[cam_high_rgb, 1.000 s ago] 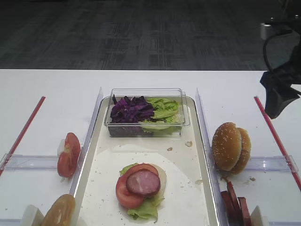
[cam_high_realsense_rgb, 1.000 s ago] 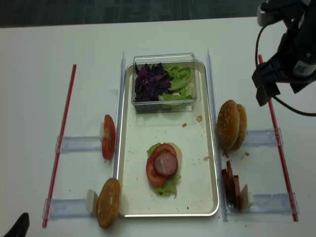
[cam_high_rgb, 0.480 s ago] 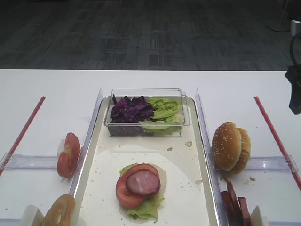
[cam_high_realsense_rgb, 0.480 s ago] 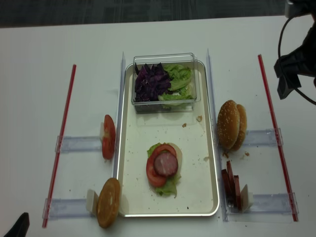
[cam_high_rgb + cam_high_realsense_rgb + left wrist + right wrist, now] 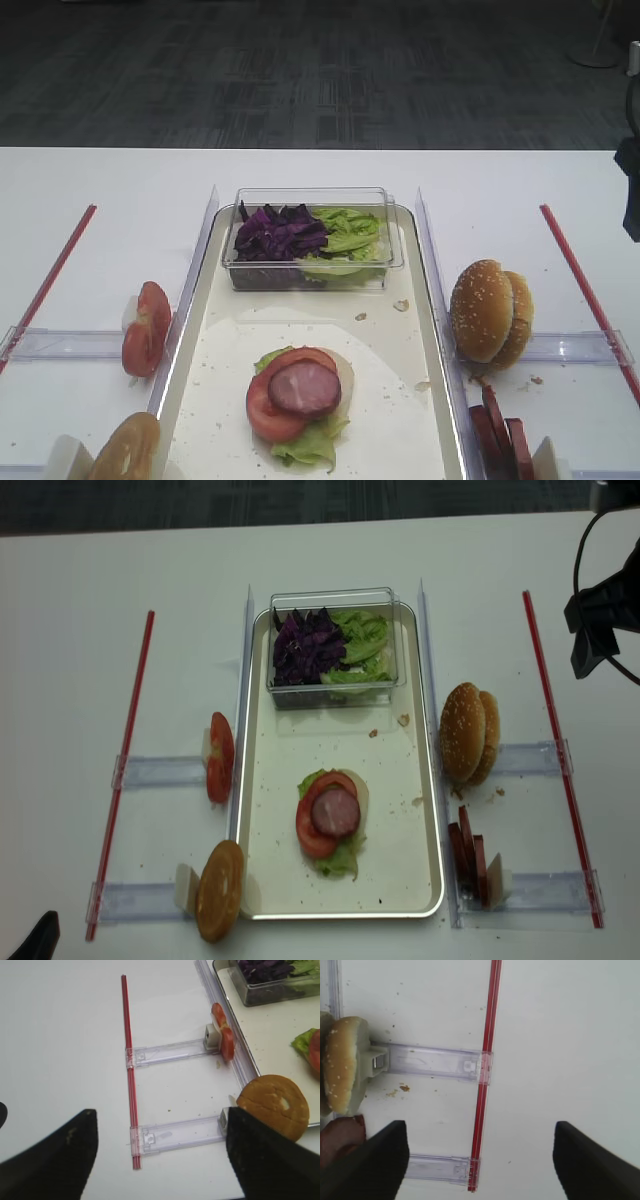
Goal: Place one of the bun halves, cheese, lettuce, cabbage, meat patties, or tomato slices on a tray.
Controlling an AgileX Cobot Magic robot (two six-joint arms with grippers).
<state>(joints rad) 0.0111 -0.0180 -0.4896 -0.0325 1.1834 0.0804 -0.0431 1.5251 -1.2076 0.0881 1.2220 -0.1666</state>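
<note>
Retreated right gripper [image 5: 480, 1160], seemingly empty, fingers [image 5: 375, 1160] clear of bun halves [image 5: 342, 1072].

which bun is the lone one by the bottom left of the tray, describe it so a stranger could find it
Start at the long cream tray in the middle of the white table and go to its near left corner. Just outside the rim a single bun half stands on edge against a small white block on a clear plastic rail. Unlike the paired sesame buns on the right, it is alone.

Lettuce [image 5: 362, 640] and cabbage [image 5: 303, 647] sit in a box [image 5: 335, 598] at the tray [image 5: 400, 870] far end; bun halves [image 5: 468, 733] stand right of the tray.
</note>
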